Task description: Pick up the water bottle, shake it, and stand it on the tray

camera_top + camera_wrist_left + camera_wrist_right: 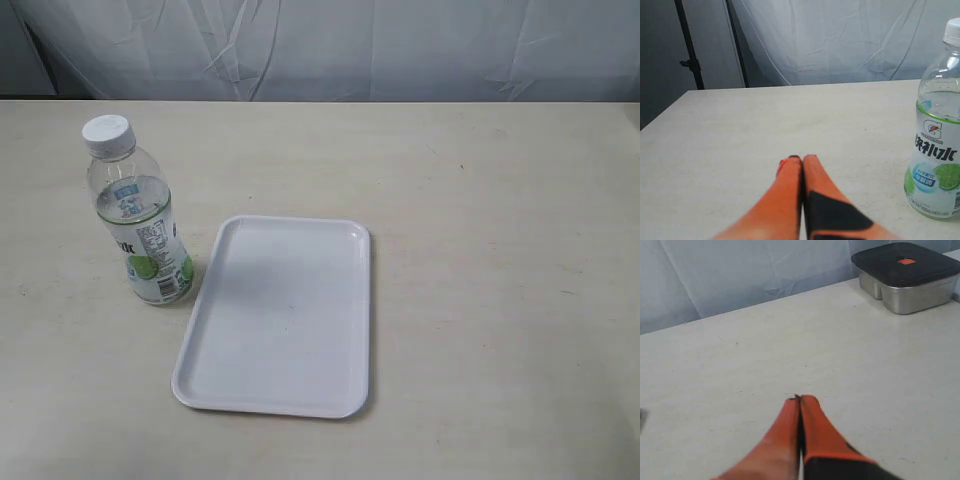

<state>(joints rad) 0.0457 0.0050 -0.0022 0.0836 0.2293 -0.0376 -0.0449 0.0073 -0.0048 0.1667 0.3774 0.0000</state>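
The water bottle (140, 215) stands upright on the table, clear with a white cap and a white-and-green label, just left of the tray (280, 385). The tray is flat, white and bare. In the left wrist view the bottle (937, 135) stands off to one side of my left gripper (802, 158), whose orange fingers are pressed together with nothing between them. My right gripper (800, 398) is shut too, over bare table, with no bottle or tray near it. Neither gripper shows in the exterior view.
A metal container with a dark lid (905, 275) stands at the far table edge in the right wrist view. A white cloth backdrop hangs behind the table. A black stand (692, 50) rises beyond the table corner.
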